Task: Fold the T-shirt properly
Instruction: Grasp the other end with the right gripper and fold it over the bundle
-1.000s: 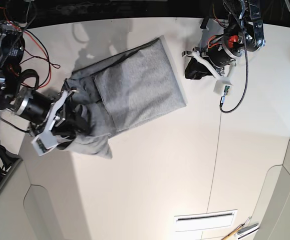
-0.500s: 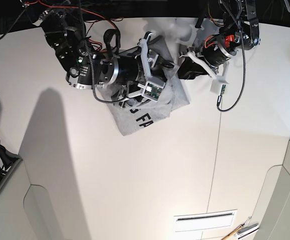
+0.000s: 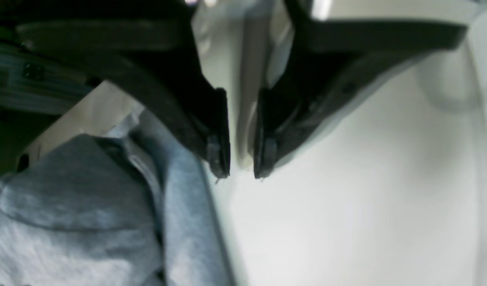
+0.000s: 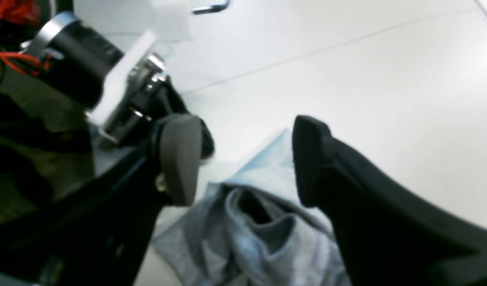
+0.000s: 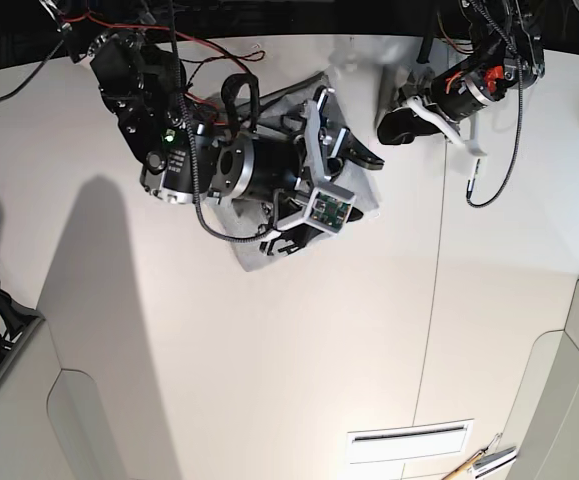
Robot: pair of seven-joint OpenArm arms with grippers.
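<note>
Near the right wrist camera, the right tool [image 4: 245, 163] is wide open, gripping nothing, over the grey shirt [image 4: 267, 238]. Folded and rumpled, with black print partly visible, the shirt lies on the white table [image 5: 289, 370]. Beside it, the left tool [image 3: 242, 159] is slightly open, its fingers apart and empty.

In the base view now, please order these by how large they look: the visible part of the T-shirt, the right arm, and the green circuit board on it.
1. Right arm
2. T-shirt
3. Green circuit board
</note>
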